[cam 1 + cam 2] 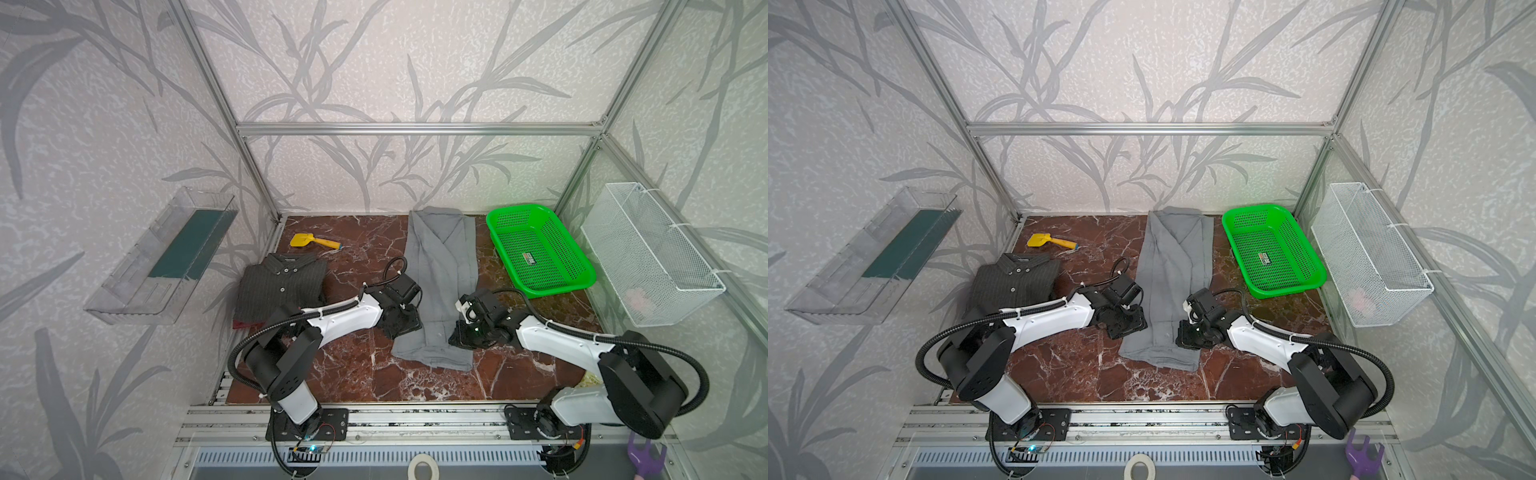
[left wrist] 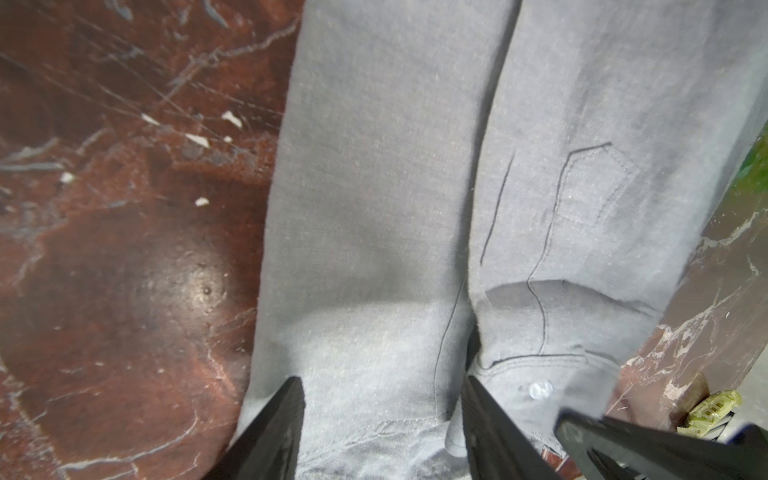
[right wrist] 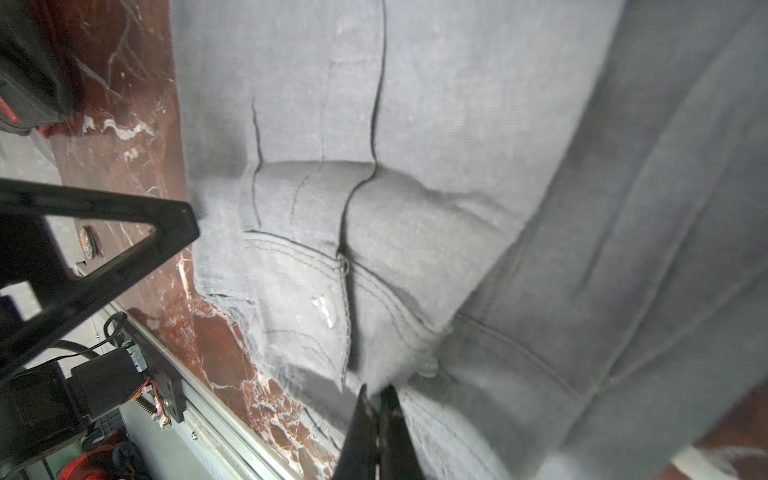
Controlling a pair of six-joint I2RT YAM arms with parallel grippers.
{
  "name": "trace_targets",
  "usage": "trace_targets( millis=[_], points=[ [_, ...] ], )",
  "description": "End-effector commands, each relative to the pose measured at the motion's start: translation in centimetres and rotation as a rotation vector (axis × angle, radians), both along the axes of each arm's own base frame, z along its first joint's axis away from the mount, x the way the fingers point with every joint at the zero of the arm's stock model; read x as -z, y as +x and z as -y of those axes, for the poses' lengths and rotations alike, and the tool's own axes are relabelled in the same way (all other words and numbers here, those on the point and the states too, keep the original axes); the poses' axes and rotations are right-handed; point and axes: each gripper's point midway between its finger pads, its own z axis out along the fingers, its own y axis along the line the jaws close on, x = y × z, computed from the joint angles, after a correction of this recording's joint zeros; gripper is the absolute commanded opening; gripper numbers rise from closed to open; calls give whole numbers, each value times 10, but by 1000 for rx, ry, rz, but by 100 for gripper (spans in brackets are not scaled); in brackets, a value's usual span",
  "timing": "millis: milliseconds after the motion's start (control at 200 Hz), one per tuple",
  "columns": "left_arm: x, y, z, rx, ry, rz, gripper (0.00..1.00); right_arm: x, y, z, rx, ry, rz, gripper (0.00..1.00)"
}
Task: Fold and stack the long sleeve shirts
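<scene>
Right gripper point(image 3: 376, 399) is clamped on the lower right edge of the grey shirt point(image 1: 436, 266), which lies lengthwise at frame centre. Left gripper point(image 2: 382, 411), jaws apart, straddles its lower left edge. Striped shirt point(image 1: 282, 286) lies folded left of centre, atop a red garment point(image 1: 245, 324).

Both top views are bright and evenly lit, with wide-angle stretching toward their edges. In the left wrist view, a round glare patch shines on the table point(image 2: 199, 286) just beside the light-grey shirt point(image 2: 374, 187), and a soft shadow crosses both. The right wrist view blurs away from the shirt's stitching.
</scene>
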Motion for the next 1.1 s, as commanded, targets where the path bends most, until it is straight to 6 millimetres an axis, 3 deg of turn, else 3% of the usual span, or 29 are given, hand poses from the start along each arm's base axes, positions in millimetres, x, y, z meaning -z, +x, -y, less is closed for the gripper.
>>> trace_targets(
  millis=[0,125,255,380,495,635,790,1015,1095],
  points=[
    [-6,-1,0,21,6,-8,62,2,9,-4,-2,2,11,6],
    [-11,1,2,50,15,-4,62,-5,11,4,7,-26,31,21],
    [-26,17,-2,71,19,24,61,-37,21,23,44,-62,121,32],
    [-49,58,-14,79,77,102,62,-66,31,28,41,-57,247,35],
    [-62,100,-25,93,164,145,61,-76,42,26,26,-49,263,33],
    [-57,146,-27,112,244,164,62,-71,50,-1,-31,55,235,31],
    [-63,201,-12,119,249,205,62,-48,57,-19,-44,109,208,30],
    [-54,278,23,138,183,296,62,-11,56,-14,-23,77,197,29],
    [-47,303,26,101,146,342,64,2,52,-9,-21,47,184,29]
  ],
)
